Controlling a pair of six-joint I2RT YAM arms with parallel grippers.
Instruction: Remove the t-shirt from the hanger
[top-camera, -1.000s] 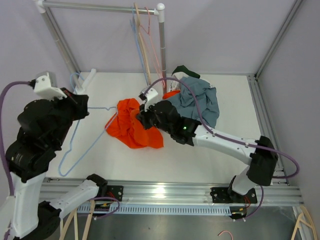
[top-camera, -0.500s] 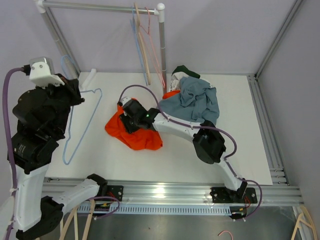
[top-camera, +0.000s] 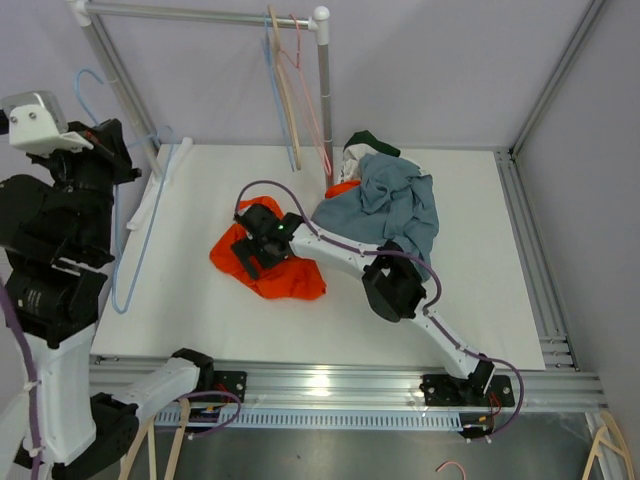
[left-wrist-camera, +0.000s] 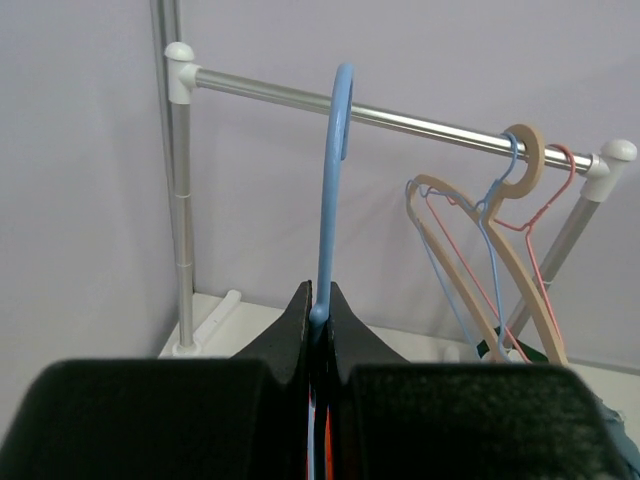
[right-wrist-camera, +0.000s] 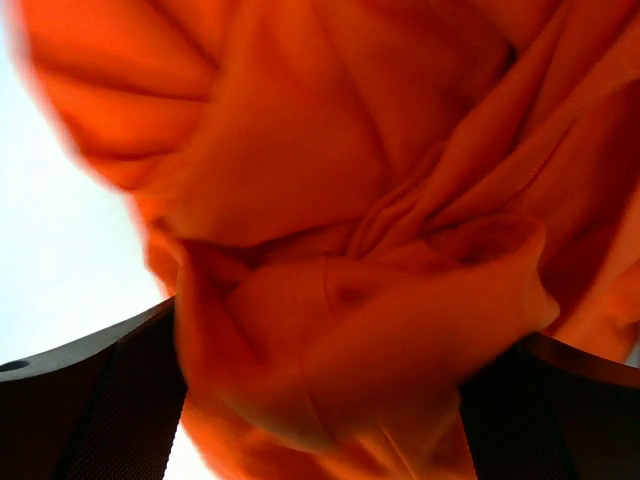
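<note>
The t-shirt (top-camera: 283, 275) lies in an orange heap on the table (top-camera: 200, 330), left of centre, and it is free of the hanger. A second ago the blue hanger (left-wrist-camera: 329, 200) was already in the left gripper. Since then the left gripper (left-wrist-camera: 320, 315), clenched on the hanger's neck, has carried it up toward the left post of the rack (top-camera: 190, 14). We judge the removal itself done. The right gripper (top-camera: 257, 240) sits on the heap, its fingers spread wide with cloth bulging between them rather than pinched. The shirt is well in from the table's edges and just beside a pile of clothes (top-camera: 395, 200). On the rail we see bare room between the post and the other hangers (top-camera: 285, 90).
</note>
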